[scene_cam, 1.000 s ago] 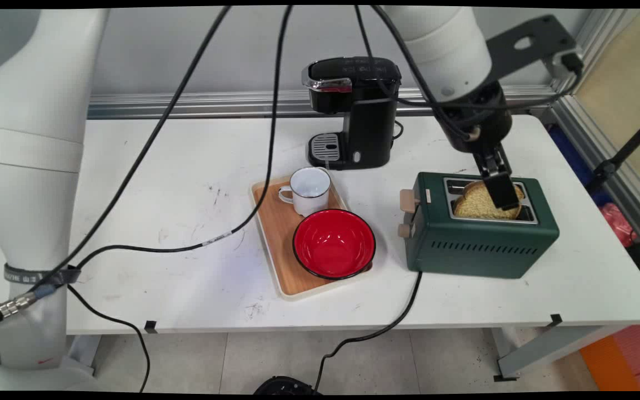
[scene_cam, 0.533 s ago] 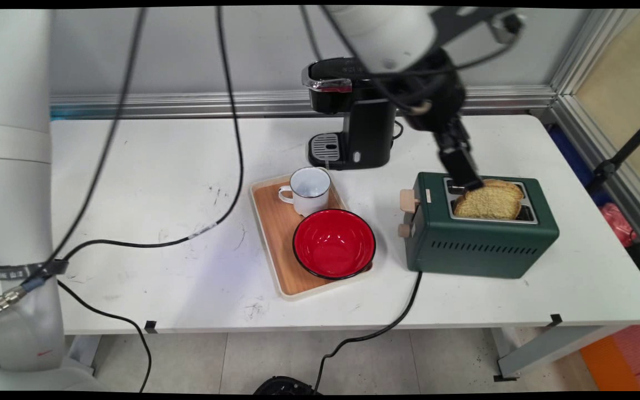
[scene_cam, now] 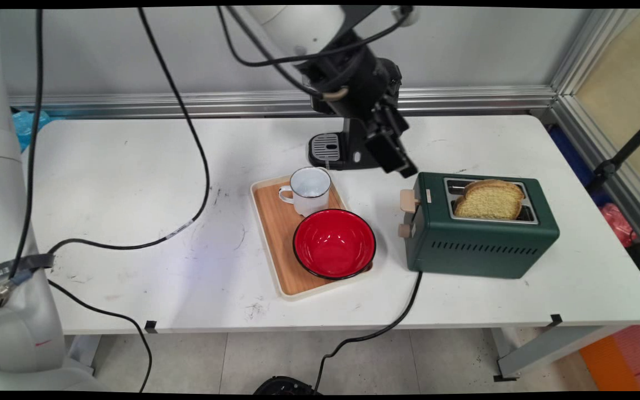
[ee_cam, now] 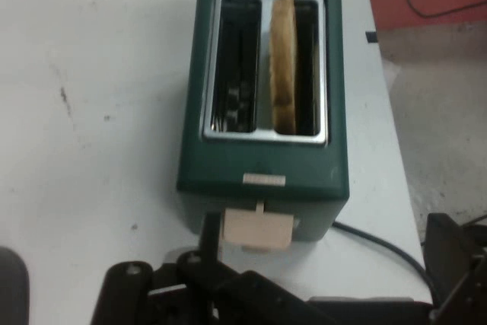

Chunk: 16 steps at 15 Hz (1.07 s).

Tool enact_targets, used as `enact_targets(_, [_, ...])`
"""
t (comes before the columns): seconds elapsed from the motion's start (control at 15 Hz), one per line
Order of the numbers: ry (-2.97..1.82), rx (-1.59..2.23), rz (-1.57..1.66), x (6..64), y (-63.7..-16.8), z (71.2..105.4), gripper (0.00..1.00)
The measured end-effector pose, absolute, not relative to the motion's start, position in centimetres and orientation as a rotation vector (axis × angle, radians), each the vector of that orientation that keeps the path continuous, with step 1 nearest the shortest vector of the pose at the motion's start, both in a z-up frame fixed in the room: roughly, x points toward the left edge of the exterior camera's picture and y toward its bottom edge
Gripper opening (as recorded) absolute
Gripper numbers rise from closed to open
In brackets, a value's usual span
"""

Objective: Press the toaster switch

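A dark green toaster (scene_cam: 481,244) stands on the right of the white table, with a slice of bread (scene_cam: 489,200) upright in its near slot; the far slot is empty. My gripper (scene_cam: 400,165) hangs in the air just left of and above the toaster's lever end, open and holding nothing. It touches neither the toaster nor the bread. In the hand view the toaster (ee_cam: 262,165) lies straight ahead, the bread (ee_cam: 283,62) sits in the right-hand slot and the beige lever (ee_cam: 257,230) faces my open gripper (ee_cam: 327,237).
A black coffee machine (scene_cam: 348,153) stands at the back, partly hidden behind my hand. A wooden tray (scene_cam: 275,222) holds a white mug (scene_cam: 309,190) and a red bowl (scene_cam: 334,243). The toaster's cord (scene_cam: 386,328) drops over the front edge. Black cables (scene_cam: 198,155) hang over the left half.
My gripper was at the bread in the toaster a second ago. It has come off the bread and swung up and left, past the toaster's lever end. The bread stays in its slot.
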State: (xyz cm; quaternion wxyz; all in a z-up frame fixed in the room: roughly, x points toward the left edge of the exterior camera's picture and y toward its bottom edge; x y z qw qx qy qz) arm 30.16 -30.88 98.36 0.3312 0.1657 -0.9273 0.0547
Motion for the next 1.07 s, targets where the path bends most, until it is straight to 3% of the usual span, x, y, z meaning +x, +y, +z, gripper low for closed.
enact_targets(0.93, [-2.454,0.424,0.122,30.9,-33.0,92.3,1.0])
enact_targets(1.0, [-2.457,0.42,0.121,30.8,-33.1,91.9,0.0])
enact_targets(1.07, [-2.459,0.416,0.12,30.7,-33.2,91.6,0.0])
